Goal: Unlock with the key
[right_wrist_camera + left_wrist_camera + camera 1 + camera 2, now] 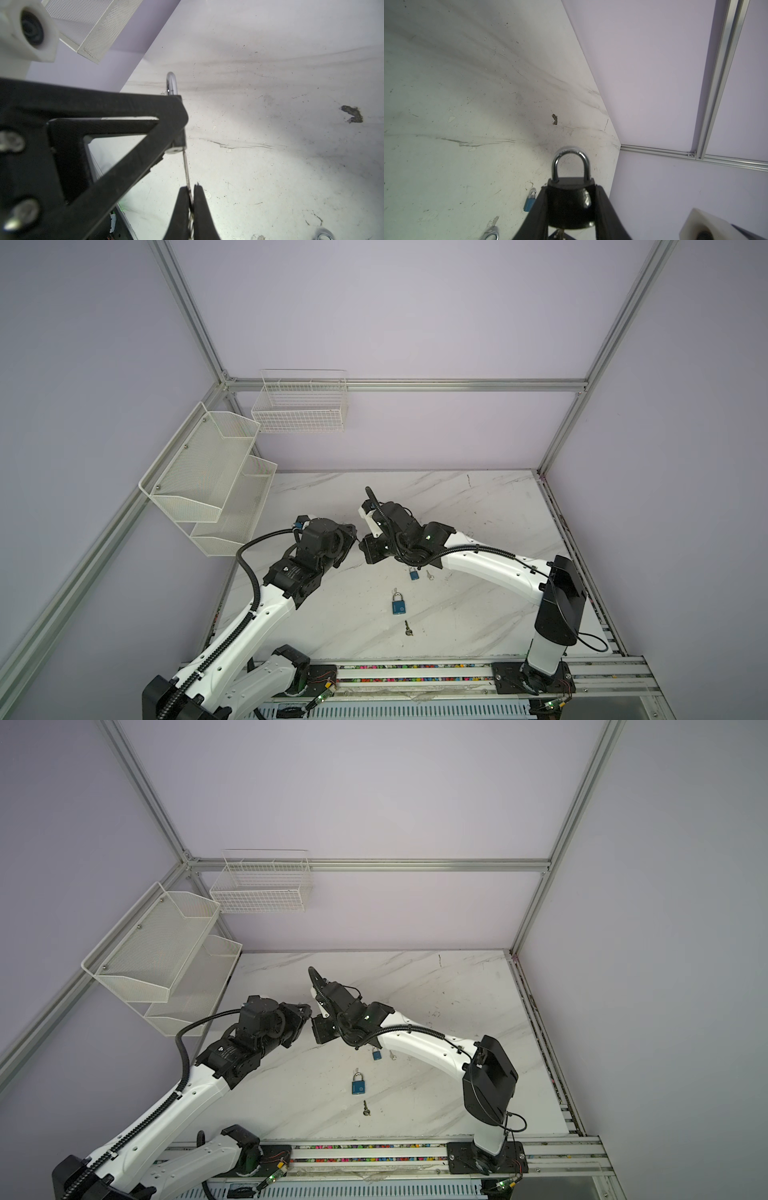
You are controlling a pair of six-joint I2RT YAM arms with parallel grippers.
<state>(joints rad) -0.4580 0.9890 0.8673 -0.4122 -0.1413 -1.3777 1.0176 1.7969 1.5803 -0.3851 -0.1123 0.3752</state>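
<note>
My left gripper (571, 188) is shut on a black padlock (570, 205), held off the table by its body. Its silver shackle (570, 162) sticks out closed past the fingertips. My right gripper (192, 187) is shut on a thin silver key (187, 166). The key's blade runs up to the silver underside of the padlock (178, 145) and touches it; how far it goes in I cannot tell. In both top views the left gripper (352, 539) and the right gripper (366, 548) meet tip to tip above the middle of the marble table (478, 510).
A blue padlock (398, 605) lies near the front middle with a dark key (408, 628) just in front of it. A smaller blue padlock (413, 573) and a small key (429, 575) lie under the right forearm. White mesh shelves (208, 472) and a wire basket (299, 406) hang at the back left.
</note>
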